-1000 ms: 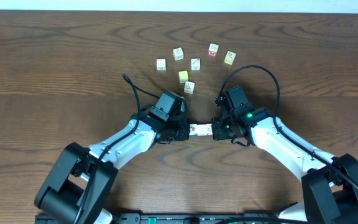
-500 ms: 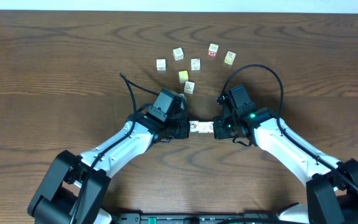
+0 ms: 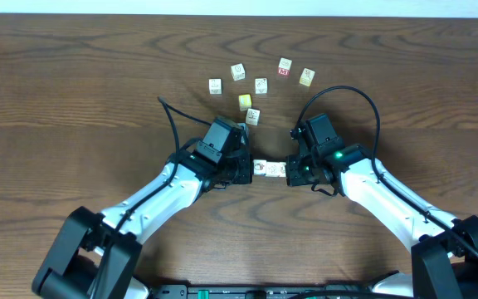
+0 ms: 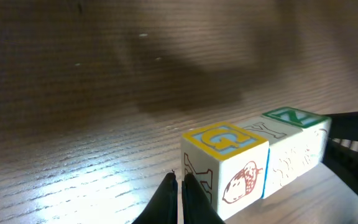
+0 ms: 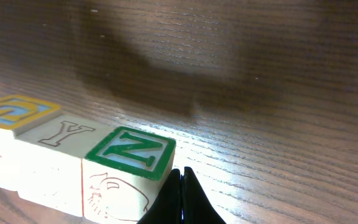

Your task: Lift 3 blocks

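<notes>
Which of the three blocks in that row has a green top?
The N block, at the right pincer's end; the middle Y block is pale, the G block yellow and blue.

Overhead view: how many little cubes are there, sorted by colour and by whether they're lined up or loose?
Letter blocks lined up in a row: 3
Loose pale blocks: 6
Loose yellow block: 1
Total: 10
</notes>
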